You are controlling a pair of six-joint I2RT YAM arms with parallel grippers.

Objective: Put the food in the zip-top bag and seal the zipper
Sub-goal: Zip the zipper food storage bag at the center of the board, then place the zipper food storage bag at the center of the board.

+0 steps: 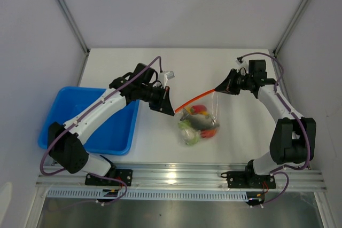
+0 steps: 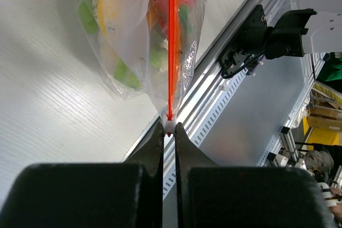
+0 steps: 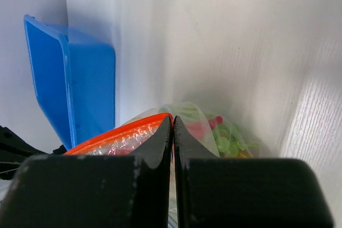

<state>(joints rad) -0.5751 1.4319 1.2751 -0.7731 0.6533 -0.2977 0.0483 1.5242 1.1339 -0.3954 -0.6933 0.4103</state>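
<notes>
A small clear crinkly plastic zip-top bag [image 1: 202,126] hangs between the two arms over the matte white table [image 1: 139,65]. It is to the right of the glossy rectangular blue plastic tray [image 1: 88,126] and just behind the ribbed aluminium rail [image 1: 181,177] at the near edge. Its full lower part sags low, and whether it rests on the surface cannot be told.

The thin red-orange plastic zipper [image 1: 195,99] runs taut along the bag's mouth from one gripper to the other. In the left wrist view it reads as a straight bright line.

The left gripper [image 2: 169,125] has its flat black fingers pressed together, pinching a small white nub at the end of the zipper. The right gripper [image 3: 172,124] has its wedge-shaped black fingers squeezed on the opposite end, and from there the orange strip curves away over wrinkled film.

The small toy food [image 1: 199,122] sits inside the bag, bunched at the bottom. Through the creased, shiny plastic show a smooth rounded yellow piece [image 2: 115,9], pale green leafy bits [image 2: 124,72], a red piece [image 3: 206,127] and a dull grey shape, blurred by the film.
</notes>
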